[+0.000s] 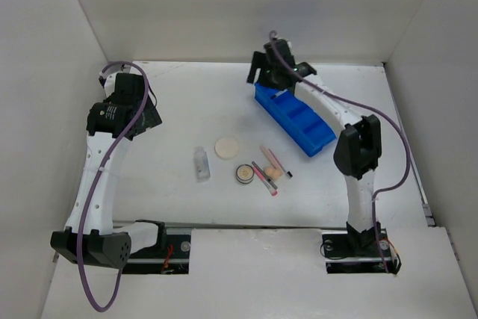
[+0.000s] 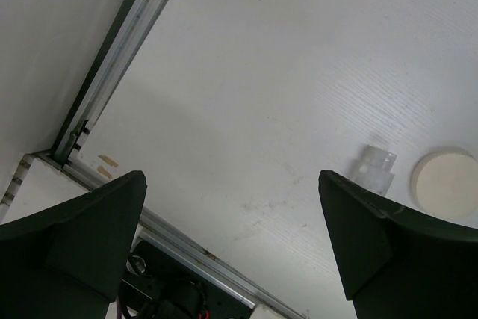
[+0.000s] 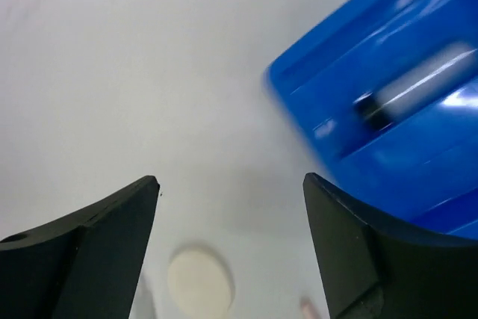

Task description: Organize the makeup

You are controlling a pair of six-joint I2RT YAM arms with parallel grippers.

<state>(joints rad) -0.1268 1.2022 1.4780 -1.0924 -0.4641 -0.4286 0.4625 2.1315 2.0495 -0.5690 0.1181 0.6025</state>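
White table inside plain white walls. The makeup lies near centre: a clear tube point(image 1: 202, 163) with its long axis near-to-far, the cream round pad point(image 1: 226, 146) just beside it, and the round compact point(image 1: 244, 174). The pink pencil point(image 1: 265, 178) and dark pencil point(image 1: 277, 162) slant far-left to near-right, flanking the sponge point(image 1: 272, 173).

The left gripper point(image 2: 231, 177) hovers over the table's left side, fingers spread and empty. The right gripper point(image 3: 231, 178) hangs at the far end of the blue tray point(image 1: 314, 140), fingers apart, holding nothing.

The right wrist view shows a second tube point(image 3: 407, 87), blurred, lying inside the tray.

The counter point(image 2: 299, 72) is matt white with a faint wood grain. The tray point(image 1: 290, 126) is glossy blue plastic. The tube point(image 1: 202, 163) is clear plastic. The round pad point(image 1: 226, 146) looks matt cream. The left tool point(image 2: 231, 184) has matt black fingers point(image 2: 75, 229).
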